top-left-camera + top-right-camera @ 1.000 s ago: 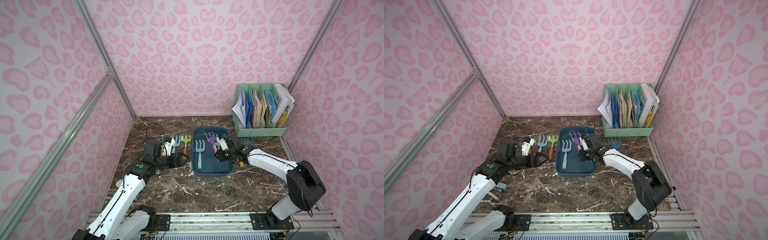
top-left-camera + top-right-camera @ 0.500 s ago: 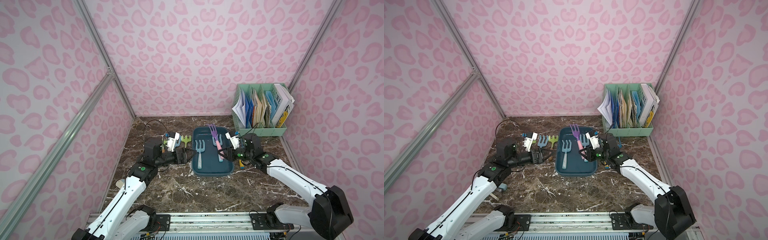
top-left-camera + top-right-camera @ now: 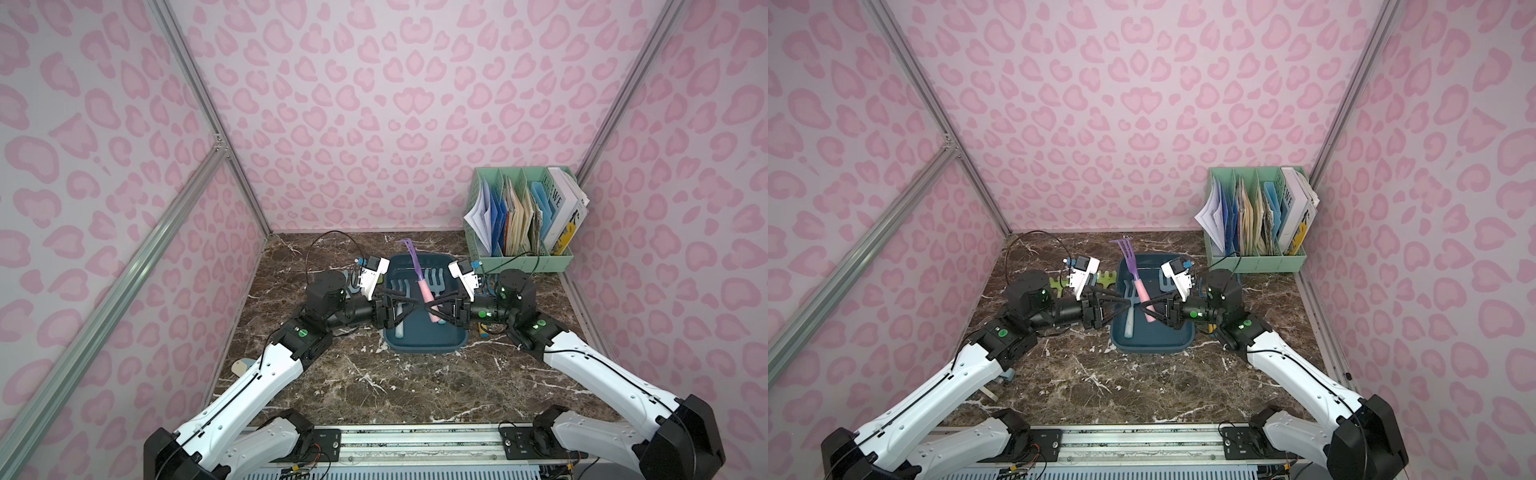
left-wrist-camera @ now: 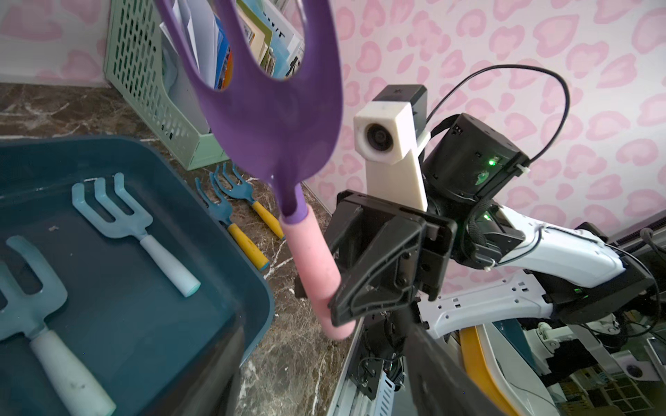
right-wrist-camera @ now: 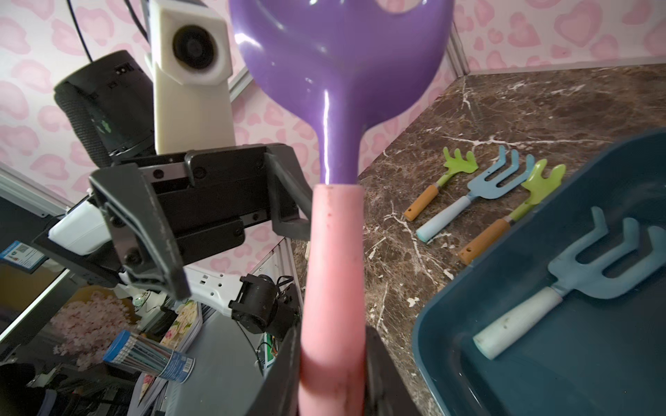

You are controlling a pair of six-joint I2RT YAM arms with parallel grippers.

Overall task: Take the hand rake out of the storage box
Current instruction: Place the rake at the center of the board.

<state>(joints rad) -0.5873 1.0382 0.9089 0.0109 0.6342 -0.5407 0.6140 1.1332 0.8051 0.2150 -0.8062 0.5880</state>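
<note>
Starting at the left, we are seeing the left gripper (image 3: pixel 411 305) hovering level over the left side of the storage box (image 3: pixel 419 345), its fingers (image 5: pixel 155 245) standing apart with nothing between them. Just to its right the hand rake (image 3: pixel 424 286) is hanging in the air above the box, clear of its floor and rim and not lying in it. The right gripper (image 3: pixel 430 311) is clamping the low end of the pink handle, so that arm is the one carrying the tool. The left is just beside the handle, and we cannot tell whether a finger is touching it.

The rake's long axis is running steeply upward, tilting toward the back wall and crossing the line along which the two grippers are facing each other. The purple tines are pointing up and away, the handle end down toward the robot's base. We are judging that a handover would turn on the bare stretch of handle above the right grip — it is lying straight ahead of the open left jaws.
</note>
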